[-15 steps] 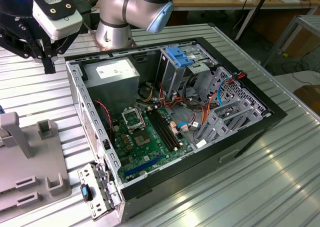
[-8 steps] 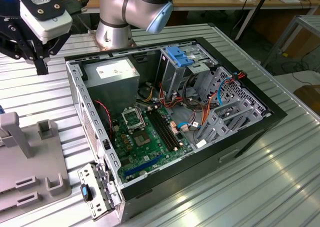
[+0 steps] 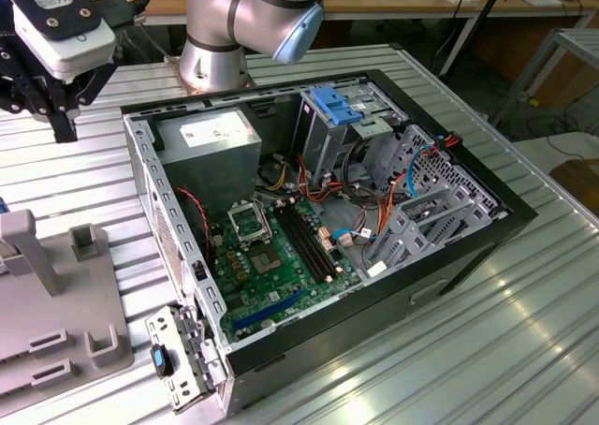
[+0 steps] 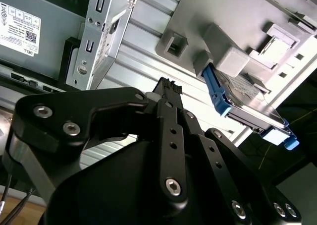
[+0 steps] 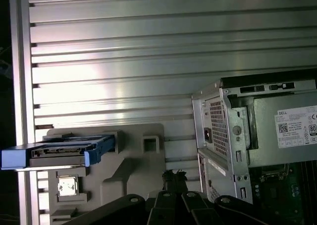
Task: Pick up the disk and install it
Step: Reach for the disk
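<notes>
— Gripper first, please. What state is it in?

— Black fingers drawn together at the tips, with nothing between them, as far as both wrist views let me judge. I hang above the table and touch nothing.

— Where is the disk from there?

— The disk is below my fingertips and well apart from them, on the side away from the computer. It is grey metal with bright blue rails, and it stands on its long edge in a slot of a grey holder. Its long axis runs along the table's ribs. One blue end juts past the holder's edge.

— What is underneath?

— A ribbed aluminium table, shiny under the lights. In the exterior view the holder sits at the exterior view's left, near the computer case.

— And the case?

— It lies on its side with the cover off. I can see a green motherboard, a grey power supply and a pale-blue bracket over the metal drive cage.

— Beyond that?

— My own base, then wooden workbenches.
</notes>
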Robot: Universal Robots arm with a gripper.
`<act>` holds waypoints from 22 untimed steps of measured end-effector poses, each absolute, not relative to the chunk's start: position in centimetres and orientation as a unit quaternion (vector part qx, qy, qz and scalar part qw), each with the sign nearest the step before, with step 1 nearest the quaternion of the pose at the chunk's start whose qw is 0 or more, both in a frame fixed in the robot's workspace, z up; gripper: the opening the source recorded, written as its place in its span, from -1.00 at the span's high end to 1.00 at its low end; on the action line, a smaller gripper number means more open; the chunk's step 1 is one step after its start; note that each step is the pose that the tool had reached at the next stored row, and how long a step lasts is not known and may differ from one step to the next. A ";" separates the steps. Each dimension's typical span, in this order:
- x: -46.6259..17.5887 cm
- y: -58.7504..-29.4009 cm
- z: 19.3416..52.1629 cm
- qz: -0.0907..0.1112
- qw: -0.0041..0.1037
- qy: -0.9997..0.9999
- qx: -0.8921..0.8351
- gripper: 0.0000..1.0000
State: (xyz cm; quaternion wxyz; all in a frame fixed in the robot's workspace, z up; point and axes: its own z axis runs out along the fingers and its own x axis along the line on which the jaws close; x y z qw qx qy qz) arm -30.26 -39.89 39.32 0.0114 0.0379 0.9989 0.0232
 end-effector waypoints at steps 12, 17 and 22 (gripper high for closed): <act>-32.7 -39.2 39.3 0.023 0.011 0.999 0.038 0.79; -33.4 -37.2 39.0 0.023 0.007 0.999 0.038 0.79; -37.3 -35.9 38.8 0.025 0.005 0.999 0.038 0.79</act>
